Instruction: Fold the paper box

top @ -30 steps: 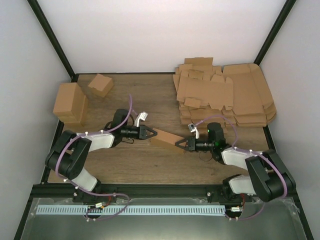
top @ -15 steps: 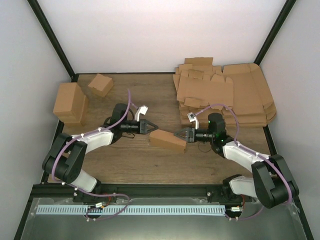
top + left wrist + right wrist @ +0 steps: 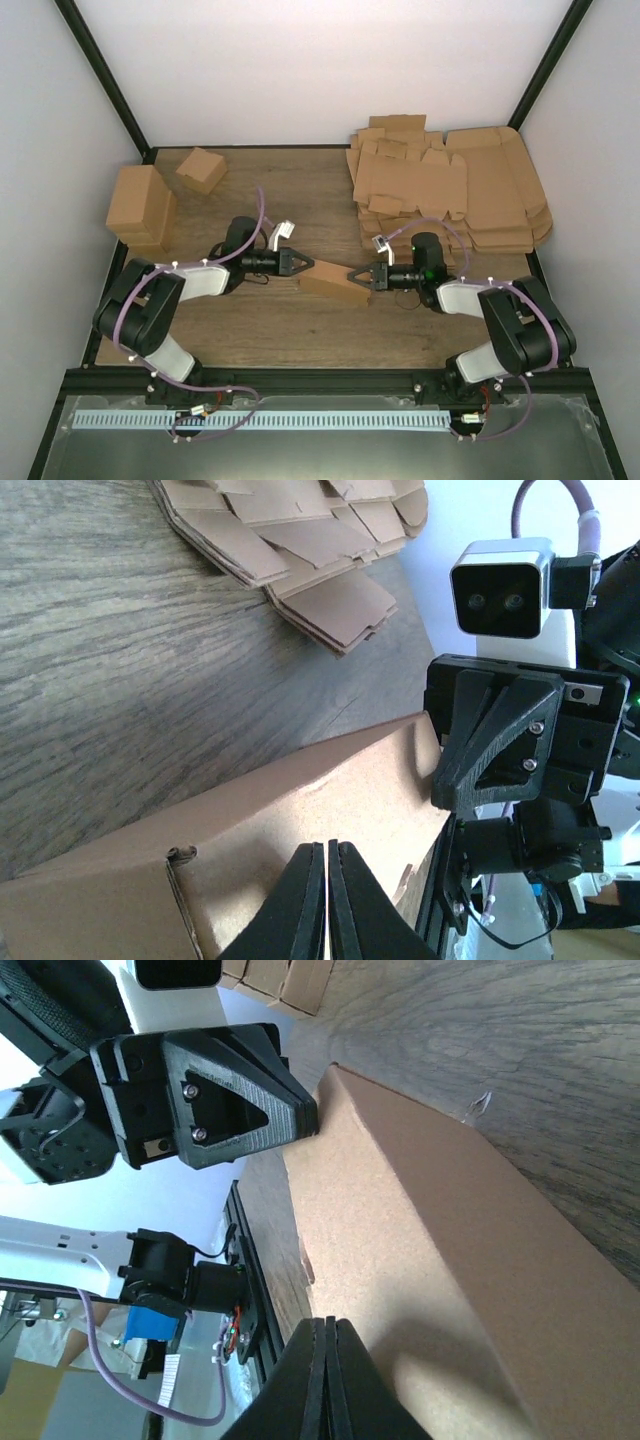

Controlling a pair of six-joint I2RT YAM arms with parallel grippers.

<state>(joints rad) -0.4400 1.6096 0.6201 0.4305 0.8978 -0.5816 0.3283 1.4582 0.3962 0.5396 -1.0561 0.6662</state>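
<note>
Both jaws are sitting closed, your left gripper (image 3: 297,262) and right gripper (image 3: 357,276) pressing opposite ends of the paper box (image 3: 330,281).

Table (image 3: 300,195) holds paper box (image 3: 331,281), boxes (image 3: 140,205), cardboard sheets (image 3: 480,195).

Bare tabletop (image 3: 290,195) lies open beyond and nearer than the paper box (image 3: 333,282); left gripper (image 3: 310,264) and right gripper (image 3: 353,277) flank its ends, flat cardboard stack (image 3: 480,195) blocks far right, folded boxes (image 3: 140,205) block far-left corner.
</note>
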